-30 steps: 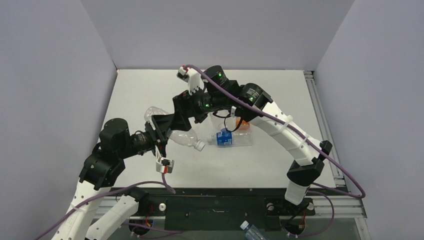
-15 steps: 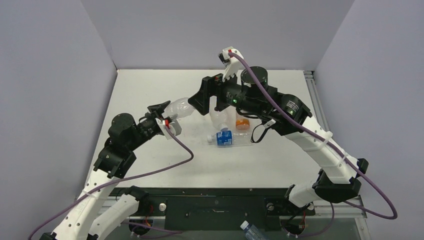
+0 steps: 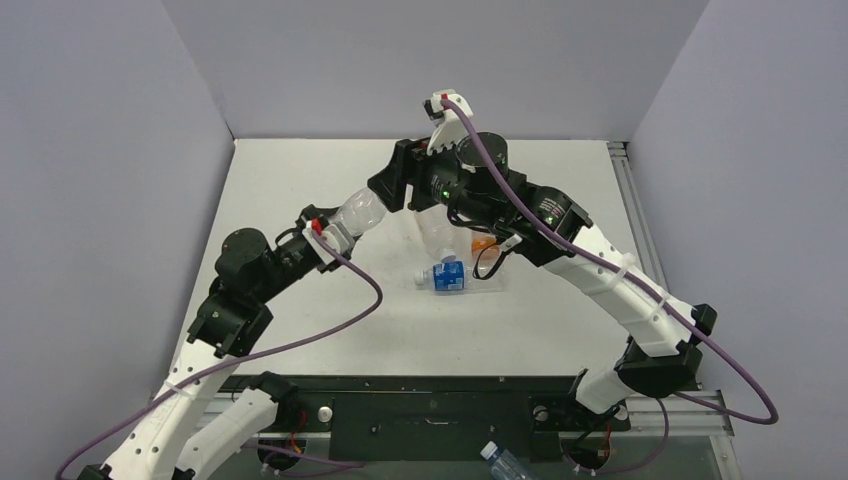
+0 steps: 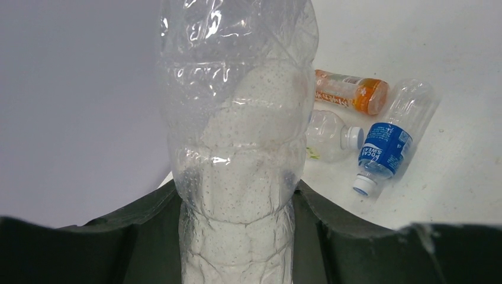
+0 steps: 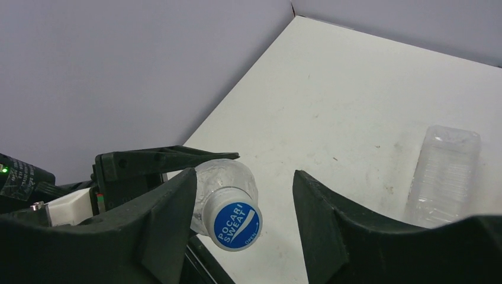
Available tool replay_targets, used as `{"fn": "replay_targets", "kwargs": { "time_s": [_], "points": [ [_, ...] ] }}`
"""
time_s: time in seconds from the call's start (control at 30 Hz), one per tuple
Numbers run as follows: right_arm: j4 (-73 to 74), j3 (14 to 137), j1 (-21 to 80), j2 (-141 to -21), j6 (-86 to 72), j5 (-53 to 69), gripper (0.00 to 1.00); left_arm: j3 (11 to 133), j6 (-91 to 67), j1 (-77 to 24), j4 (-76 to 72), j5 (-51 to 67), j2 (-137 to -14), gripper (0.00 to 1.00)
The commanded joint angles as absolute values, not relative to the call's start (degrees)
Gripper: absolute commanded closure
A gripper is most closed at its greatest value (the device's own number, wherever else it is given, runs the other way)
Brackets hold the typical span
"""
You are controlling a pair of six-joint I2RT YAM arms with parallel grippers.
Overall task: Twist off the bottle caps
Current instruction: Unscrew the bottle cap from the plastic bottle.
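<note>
My left gripper (image 4: 237, 239) is shut on the body of a clear crumpled bottle (image 4: 237, 136) and holds it up off the table, pointing toward the right arm. In the top view that bottle (image 3: 358, 212) spans between the left gripper (image 3: 338, 232) and the right gripper (image 3: 386, 194). The bottle's cap (image 5: 235, 225), white-ridged with a blue top, sits between the open jaws of my right gripper (image 5: 245, 222). It is close against the left finger (image 5: 169, 222), with a clear gap to the right finger (image 5: 322, 228).
Three bottles lie mid-table: an orange one (image 4: 350, 92), a clear one (image 4: 327, 135) with a white cap (image 4: 354, 137), and a blue-labelled one (image 4: 388, 145) with a white cap (image 4: 364, 185). Another bottle (image 3: 500, 462) lies below the table's near edge. Grey walls enclose the table.
The left arm swung the clear bottle up and back toward the right arm. The right gripper came round the cap end, and its jaws have narrowed.
</note>
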State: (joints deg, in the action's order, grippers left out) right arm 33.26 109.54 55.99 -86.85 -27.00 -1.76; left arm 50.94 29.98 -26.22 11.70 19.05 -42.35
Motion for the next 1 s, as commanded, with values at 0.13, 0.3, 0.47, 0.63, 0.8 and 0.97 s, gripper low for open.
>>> {"fn": "replay_targets", "kwargs": {
  "time_s": [0.13,0.3,0.47,0.63,0.8,0.97],
  "points": [
    [28.66,111.38,57.55,-88.41,-28.3,-1.81,0.5,52.71,23.02,-26.72,7.24,17.28,-43.19,0.57],
    [26.96,109.71,58.12,-88.08,-28.7,-3.52,0.52,52.88,20.63,-26.72,6.68,16.7,-43.72,0.57],
    [26.06,110.1,58.45,-88.4,-29.21,-5.16,0.93,53.27,19.49,-26.76,7.05,17.85,-43.53,0.54],
    [26.99,111.18,59.32,-89.07,-28.01,-5.69,1.0,54.82,14.22,-26.8,7.15,22.07,-43.0,0.03],
    [28.53,111.71,61.12,-89.26,-24.49,-8.77,1.0,59.37,6.91,-26.81,5.76,24.57,-45.57,0.03],
    [29.02,112.2,62.73,-89.38,-22.84,-11.23,1.0,62.47,5.6,-26.81,7.96,28.63,-48.23,0.06]
  ]
}}
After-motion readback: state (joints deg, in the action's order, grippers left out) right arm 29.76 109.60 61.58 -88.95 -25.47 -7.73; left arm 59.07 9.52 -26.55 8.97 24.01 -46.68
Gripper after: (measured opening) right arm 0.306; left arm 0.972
